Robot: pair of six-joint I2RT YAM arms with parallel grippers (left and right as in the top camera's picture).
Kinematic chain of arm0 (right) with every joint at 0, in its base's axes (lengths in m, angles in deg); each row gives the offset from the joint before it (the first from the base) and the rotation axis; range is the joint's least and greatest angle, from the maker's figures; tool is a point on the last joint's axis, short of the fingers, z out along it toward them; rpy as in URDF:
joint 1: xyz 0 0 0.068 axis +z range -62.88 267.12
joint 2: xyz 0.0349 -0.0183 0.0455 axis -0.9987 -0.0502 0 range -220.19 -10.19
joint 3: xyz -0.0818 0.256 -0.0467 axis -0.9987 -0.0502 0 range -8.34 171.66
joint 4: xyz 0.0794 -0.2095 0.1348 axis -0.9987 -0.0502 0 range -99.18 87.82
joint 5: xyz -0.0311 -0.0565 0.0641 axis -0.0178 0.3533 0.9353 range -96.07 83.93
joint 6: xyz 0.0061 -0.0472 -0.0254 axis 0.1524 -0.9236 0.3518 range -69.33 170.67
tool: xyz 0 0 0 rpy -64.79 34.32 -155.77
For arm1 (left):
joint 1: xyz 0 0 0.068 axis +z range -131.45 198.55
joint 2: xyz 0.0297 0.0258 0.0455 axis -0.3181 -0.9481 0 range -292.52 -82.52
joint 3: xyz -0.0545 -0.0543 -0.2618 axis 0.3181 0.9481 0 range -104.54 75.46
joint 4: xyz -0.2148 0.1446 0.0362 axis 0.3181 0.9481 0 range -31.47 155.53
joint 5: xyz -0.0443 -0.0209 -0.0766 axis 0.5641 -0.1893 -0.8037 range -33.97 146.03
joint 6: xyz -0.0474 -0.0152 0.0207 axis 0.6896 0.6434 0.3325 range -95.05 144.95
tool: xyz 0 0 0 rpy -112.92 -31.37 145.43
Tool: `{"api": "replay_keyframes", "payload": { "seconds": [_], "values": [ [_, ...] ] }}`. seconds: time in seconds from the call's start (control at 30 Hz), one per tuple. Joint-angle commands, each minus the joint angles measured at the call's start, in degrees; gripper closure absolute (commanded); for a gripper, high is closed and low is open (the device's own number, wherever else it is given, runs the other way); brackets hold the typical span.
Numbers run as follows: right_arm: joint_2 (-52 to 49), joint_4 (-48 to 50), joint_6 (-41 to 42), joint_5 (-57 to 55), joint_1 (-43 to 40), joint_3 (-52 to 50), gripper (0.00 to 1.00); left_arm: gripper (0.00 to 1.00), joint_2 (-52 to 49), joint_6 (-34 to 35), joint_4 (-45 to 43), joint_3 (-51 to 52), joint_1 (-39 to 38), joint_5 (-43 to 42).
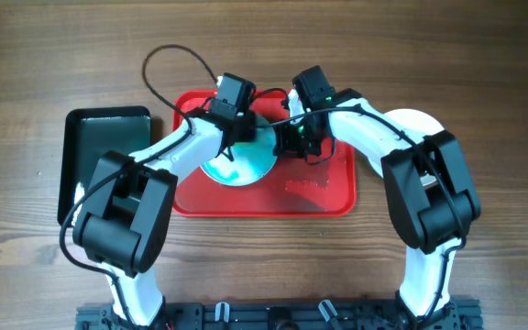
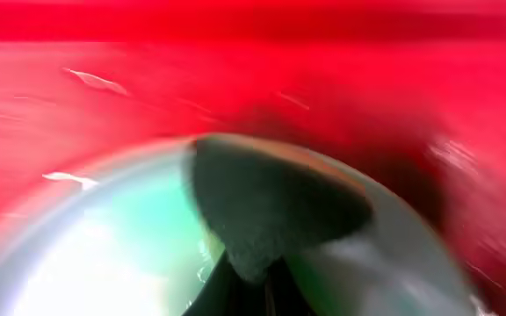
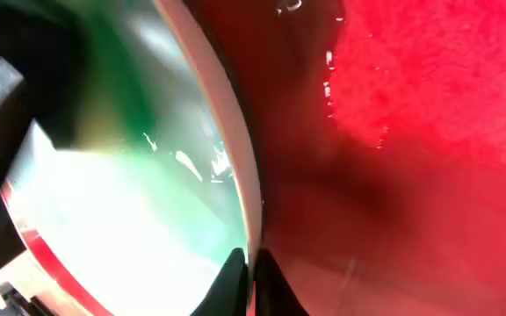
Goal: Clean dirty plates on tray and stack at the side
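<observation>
Left end effector (image 1: 229, 151) narrow on dark pad (image 2: 271, 202), over teal-smeared plate (image 1: 246, 170) in red tray (image 1: 328, 197), right end effector (image 3: 251, 272) pinching same plate's right rim, one black tray (image 1: 108, 151), one red tray, two plates, second plate (image 1: 418, 119) on counter (image 1: 484, 73) far right

Overhead straight down on both arms, wrist views blurred, very close, sharing one plate (image 2: 104, 254) on red tray (image 3: 429, 105)

The plate (image 1: 243, 169) is partly covered from overhead, and the left wrist view is blurred throughout.
</observation>
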Motion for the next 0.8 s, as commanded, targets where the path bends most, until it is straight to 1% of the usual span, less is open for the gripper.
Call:
{"api": "replay_keyframes", "payload": {
  "seconds": [0.0, 0.03, 0.1, 0.13, 0.17, 0.23, 0.27, 0.3, 0.37, 0.43, 0.5, 0.57, 0.6, 0.63, 0.7, 0.77],
  "values": [
    [-0.81, -0.98, -0.22, 1.03, 1.31, -0.48, 0.96, 0.96, -1.18, 2.97, -1.31, 0.37, 1.4, 31.61],
    [-0.81, -0.98, -0.2, 1.01, 1.31, -0.48, 0.96, 0.96, -1.18, 1.22, -0.72, 0.37, 2.01, 32.2],
    [-0.81, -0.94, -0.2, 1.01, 1.31, -0.48, 0.96, 0.96, -1.16, 1.11, 3.93, 0.33, 2.45, 27.28],
    [-0.81, -0.94, -0.22, 1.01, 1.31, -0.48, 0.96, 0.96, -0.83, 1.14, 7.41, 0.13, 2.43, 21.92],
    [-0.81, -0.94, -0.22, 0.96, 1.31, -0.48, 0.96, 0.96, 0.09, 1.14, 12.98, -0.31, 2.34, 11.02],
    [-0.81, -0.92, -0.2, 0.79, 1.31, -0.48, 0.96, 0.96, 2.58, 1.14, 22.12, -1.22, 2.45, -6.54],
    [-0.81, -0.85, -0.2, 0.79, 1.31, -0.48, 0.96, 0.96, 4.0, 1.14, 25.31, -1.84, 2.64, -10.45],
    [-0.81, -0.72, -0.2, 0.79, 1.31, -0.48, 0.96, 0.96, 6.34, 1.14, 29.57, -3.43, 3.21, -11.72],
    [-0.81, -0.72, -0.2, 0.79, 1.31, -0.48, 0.96, 0.96, 9.9, 1.11, 32.59, -6.23, 4.5, -11.69],
    [-0.81, -0.39, 0.22, 0.11, 1.33, -0.48, 0.96, 0.96, 13.99, 1.11, 31.63, -8.83, 6.34, -11.67],
    [-0.81, 0.26, 2.34, -2.1, 1.49, -0.48, 0.96, 0.96, 15.67, 1.14, 28.96, -8.92, 8.31, -11.67],
    [-0.81, 1.51, 2.82, -2.91, 1.6, -0.48, 0.95, 0.96, 15.28, 1.14, 28.7, -8.9, 10.1, -11.67],
    [-0.81, 2.23, 3.74, -3.78, 1.75, -0.48, 0.9, 0.96, 15.1, 1.14, 28.65, -8.9, 10.47, -11.63],
    [-0.81, 3.02, 5.6, -5.68, 2.16, -0.48, 0.89, 0.96, 14.97, 1.16, 28.39, -8.9, 10.86, -11.34],
    [-0.81, 4.92, 6.6, -8.5, 3.54, -0.48, 0.87, 0.96, 14.75, 2.25, 27.34, -8.9, 11.45, -9.27],
    [-0.81, 5.64, 7.54, -10.4, 5.33, -0.48, 0.86, 0.96, 14.75, 2.45, 25.83, -8.9, 11.52, -9.09]
  ]
}}
